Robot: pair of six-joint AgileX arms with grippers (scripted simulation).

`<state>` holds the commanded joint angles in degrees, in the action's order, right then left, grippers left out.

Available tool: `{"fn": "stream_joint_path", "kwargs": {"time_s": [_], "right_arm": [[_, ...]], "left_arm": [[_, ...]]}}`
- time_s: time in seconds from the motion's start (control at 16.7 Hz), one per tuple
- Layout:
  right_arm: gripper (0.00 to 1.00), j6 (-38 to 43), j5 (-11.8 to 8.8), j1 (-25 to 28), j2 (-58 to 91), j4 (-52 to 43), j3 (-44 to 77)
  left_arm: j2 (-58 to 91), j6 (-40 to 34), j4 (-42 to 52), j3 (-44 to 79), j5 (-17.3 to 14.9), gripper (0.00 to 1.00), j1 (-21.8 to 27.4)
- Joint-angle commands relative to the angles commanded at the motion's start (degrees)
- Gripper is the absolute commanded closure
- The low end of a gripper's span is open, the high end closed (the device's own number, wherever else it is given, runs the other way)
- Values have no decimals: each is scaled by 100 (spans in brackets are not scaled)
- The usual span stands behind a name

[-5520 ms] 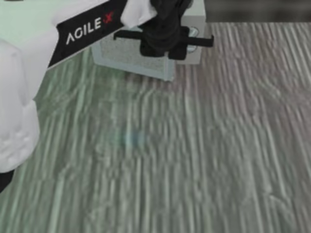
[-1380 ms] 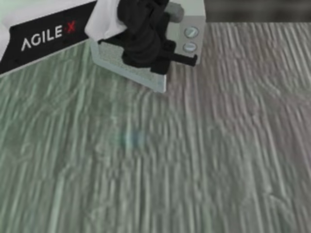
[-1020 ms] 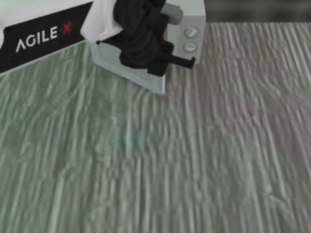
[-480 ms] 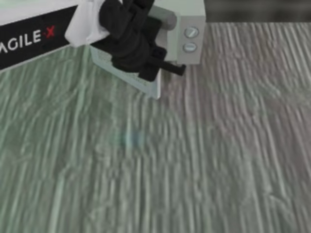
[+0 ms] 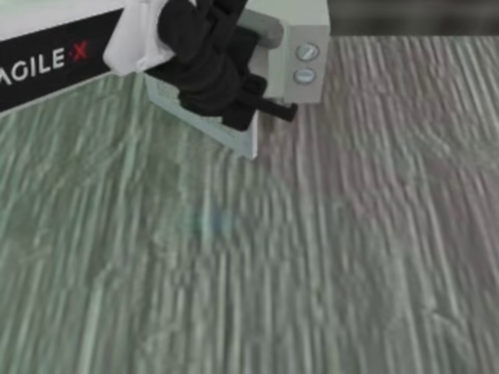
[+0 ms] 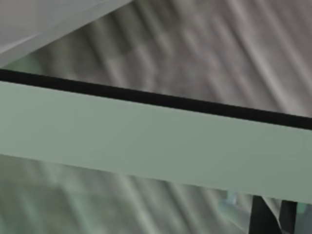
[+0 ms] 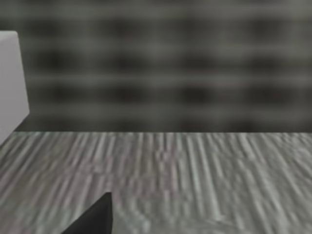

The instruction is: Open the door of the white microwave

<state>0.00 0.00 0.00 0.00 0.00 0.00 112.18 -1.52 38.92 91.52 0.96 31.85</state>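
Left hand (image 5: 261, 105) hides most of the ajar door (image 5: 234, 136).

A pale green door (image 6: 156, 139) edge with a black strip runs across, wood-grain table (image 6: 204, 53) behind it, a dark finger (image 6: 265, 217) showing beyond

My left gripper (image 5: 234, 105) covers most of the door (image 5: 234, 134), so its mesh window is hidden and I cannot tell whether my fingers are parted or closed. The white microwave (image 5: 300, 23) is cut off by the top view's upper edge. My right wrist view shows only a dark finger tip (image 7: 95, 217), cropped by the edge
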Motion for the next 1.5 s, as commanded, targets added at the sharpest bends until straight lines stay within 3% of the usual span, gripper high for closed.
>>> {"fn": "stream_joint_path", "kwargs": {"time_s": [0.72, 1.26, 1.5], "right_arm": [[0, 0, 0, 0, 0, 0, 0], [0, 0, 0, 0, 0, 0, 0], [0, 0, 0, 0, 0, 0, 0]], "left_arm": [[0, 0, 0, 0, 0, 100, 0], [-405, 793, -124, -548, -464, 100, -246], [-417, 819, -126, -565, -477, 100, -255]]}}
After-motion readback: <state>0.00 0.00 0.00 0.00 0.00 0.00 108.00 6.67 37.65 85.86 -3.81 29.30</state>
